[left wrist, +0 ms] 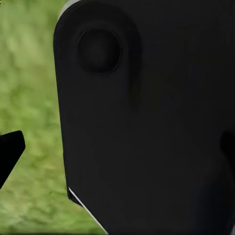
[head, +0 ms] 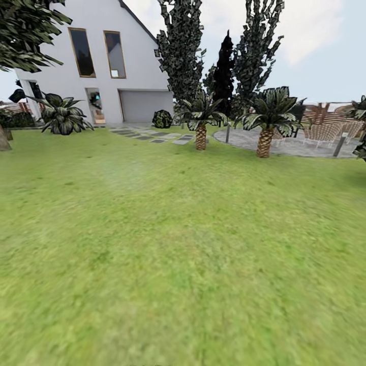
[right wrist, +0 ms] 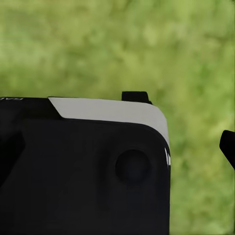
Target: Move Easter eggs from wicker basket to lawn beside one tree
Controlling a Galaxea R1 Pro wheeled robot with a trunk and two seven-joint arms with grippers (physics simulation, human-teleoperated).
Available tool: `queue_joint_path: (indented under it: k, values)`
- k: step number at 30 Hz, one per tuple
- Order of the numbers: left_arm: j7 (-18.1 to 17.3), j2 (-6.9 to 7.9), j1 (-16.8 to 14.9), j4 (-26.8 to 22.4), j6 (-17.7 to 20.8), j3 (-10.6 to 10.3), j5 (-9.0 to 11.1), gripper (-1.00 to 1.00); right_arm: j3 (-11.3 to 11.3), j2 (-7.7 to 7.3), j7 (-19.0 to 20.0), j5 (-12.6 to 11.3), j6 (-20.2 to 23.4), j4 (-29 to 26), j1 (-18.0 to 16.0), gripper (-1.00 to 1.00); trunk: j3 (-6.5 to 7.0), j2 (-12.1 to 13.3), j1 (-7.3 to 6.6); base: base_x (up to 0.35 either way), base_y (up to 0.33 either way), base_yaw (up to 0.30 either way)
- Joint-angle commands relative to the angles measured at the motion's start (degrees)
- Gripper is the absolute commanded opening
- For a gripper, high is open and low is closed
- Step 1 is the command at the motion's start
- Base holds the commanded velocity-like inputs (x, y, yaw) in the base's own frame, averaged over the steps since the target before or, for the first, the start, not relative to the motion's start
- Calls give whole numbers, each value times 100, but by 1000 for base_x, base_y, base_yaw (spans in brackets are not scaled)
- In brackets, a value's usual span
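Note:
The lawn (head: 168, 244) stretches wide before me in the head view, short mottled green grass. The three Easter eggs and the wicker basket are out of view. At the far left edge stands the base of a pale grey-brown tree trunk (head: 3, 138) under dark leafy branches (head: 28, 30). In the left wrist view my left gripper (left wrist: 117, 156) is open over grass, one black fingertip (left wrist: 11, 152) at the edge, with my dark body behind. My right gripper (right wrist: 117, 152) is also open, fingertip (right wrist: 228, 147) over grass, nothing held.
A white house (head: 101, 66) stands at the back left with a bush (head: 63, 114). Two short palms (head: 201, 127) (head: 265, 129) and dark cypress-like trees (head: 223, 71) rise behind. Grey stepping stones (head: 152, 136) and a paved circle (head: 305, 145) lie beyond the grass.

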Motion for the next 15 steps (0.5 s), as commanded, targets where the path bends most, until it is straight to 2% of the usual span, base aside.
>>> queue_joint_path:
  k: [1, 15]
  values:
    - [2, -1, 3, -9, -8, 0, 2, 100, 1, 0, -2, 2, -19, 5, -5, 100, -7, -2, 0, 0, 0, 269]
    - [2, -1, 3, -9, -8, 0, 2, 100, 1, 0, -2, 2, -19, 5, -4, 100, -54, -2, 0, 0, 0, 269]
